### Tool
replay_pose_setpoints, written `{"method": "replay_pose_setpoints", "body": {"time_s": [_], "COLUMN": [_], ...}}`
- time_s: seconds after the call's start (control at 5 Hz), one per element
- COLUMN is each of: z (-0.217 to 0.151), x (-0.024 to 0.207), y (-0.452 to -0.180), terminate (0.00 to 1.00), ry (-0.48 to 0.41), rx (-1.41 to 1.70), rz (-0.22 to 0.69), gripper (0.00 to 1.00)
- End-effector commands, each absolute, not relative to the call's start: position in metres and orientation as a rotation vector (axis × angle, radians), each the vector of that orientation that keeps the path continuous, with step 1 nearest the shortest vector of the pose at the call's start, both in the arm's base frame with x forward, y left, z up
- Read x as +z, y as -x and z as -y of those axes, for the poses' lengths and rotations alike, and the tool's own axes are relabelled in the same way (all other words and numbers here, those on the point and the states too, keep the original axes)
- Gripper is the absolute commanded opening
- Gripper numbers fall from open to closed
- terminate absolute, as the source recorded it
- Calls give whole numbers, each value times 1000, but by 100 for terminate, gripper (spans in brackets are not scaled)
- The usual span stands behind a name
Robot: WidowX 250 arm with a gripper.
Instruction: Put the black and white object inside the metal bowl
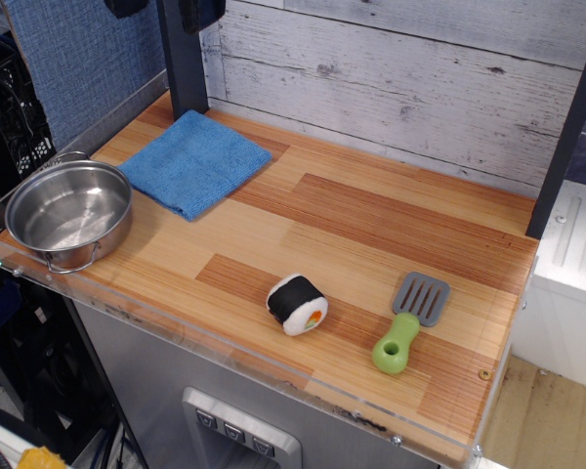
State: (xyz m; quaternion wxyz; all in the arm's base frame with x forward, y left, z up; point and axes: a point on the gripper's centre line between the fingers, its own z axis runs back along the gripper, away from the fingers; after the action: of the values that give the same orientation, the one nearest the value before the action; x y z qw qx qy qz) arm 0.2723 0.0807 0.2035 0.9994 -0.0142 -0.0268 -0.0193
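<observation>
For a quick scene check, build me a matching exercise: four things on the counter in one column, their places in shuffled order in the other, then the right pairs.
Things:
1. metal bowl
2. blue cloth
3. black and white object
4. toy spatula

Places:
A. near the front edge, around the middle of the counter
B. at the far left end, empty
C. toward the right, green handle pointing to the front
D. at the back left, lying flat beside the bowl

Pairs: 1-B, 2-D, 3-A, 4-C
</observation>
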Motion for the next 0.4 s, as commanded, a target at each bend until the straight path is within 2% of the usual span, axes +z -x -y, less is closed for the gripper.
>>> {"method": "replay_pose_setpoints", "body": {"time_s": [0.0, 0.2], "z": [-81, -66], "x": [203, 213], "y": [-272, -234], "terminate": [0, 0], "ry": [28, 19], "rx": [-39, -90], "rz": [54, 86], "gripper": [100, 100]}}
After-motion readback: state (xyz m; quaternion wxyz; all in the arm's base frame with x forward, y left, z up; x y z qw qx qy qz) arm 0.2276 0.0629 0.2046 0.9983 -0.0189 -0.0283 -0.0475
